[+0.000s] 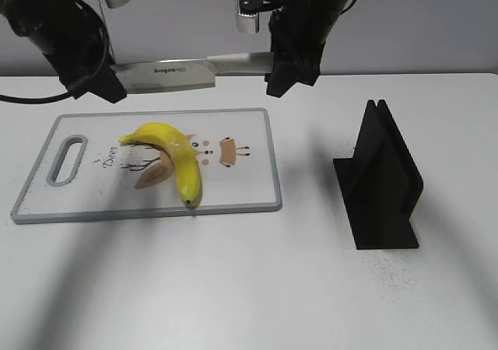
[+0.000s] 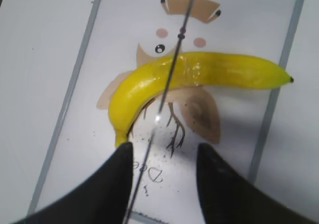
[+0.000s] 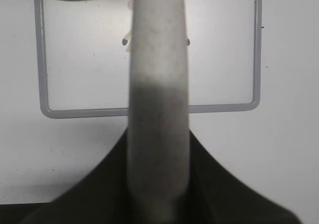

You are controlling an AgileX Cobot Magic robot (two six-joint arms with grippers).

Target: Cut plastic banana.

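Observation:
A yellow plastic banana (image 1: 175, 152) lies curved on the white cutting board (image 1: 249, 187), and it also shows in the left wrist view (image 2: 199, 72). A knife (image 1: 167, 74) hangs level above the board's far edge. My right gripper (image 1: 284, 66) is shut on its grey handle (image 3: 158, 84). My left gripper (image 1: 97, 82) is at the blade's tip end. In the left wrist view its fingers (image 2: 164, 157) are open, and the blade (image 2: 168, 79) runs edge-on between them, close to the left finger, above the banana.
A black knife stand (image 1: 381, 183) stands on the white table to the right of the board. The board has a grey rim and a handle slot (image 1: 66, 159) at its left end. Its printed deer drawing lies under the banana.

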